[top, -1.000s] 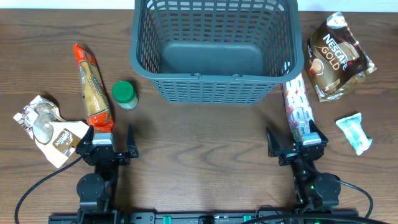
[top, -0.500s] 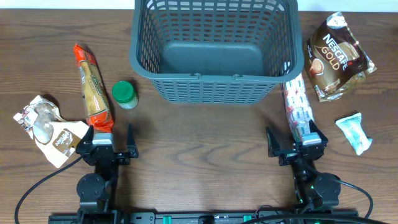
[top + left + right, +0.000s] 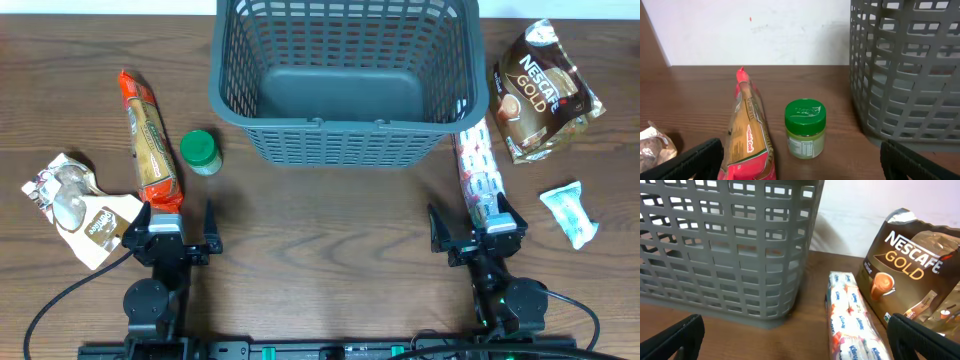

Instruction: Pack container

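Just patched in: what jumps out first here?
The big grey basket sits empty at the far middle. Right of it lies a brown Nescafe Gold bag; left of it a long orange-red packet and a green-lidded jar. The left gripper and right gripper stand open near the front, holding nothing.

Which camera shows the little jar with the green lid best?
The left wrist view: the small green-lidded jar stands close, side and label visible. Overhead shows mostly its lid; the right wrist view misses it.

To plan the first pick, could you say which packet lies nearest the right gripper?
The long pink-and-white packet beside the basket; the coffee bag and blue packet lie farther off.
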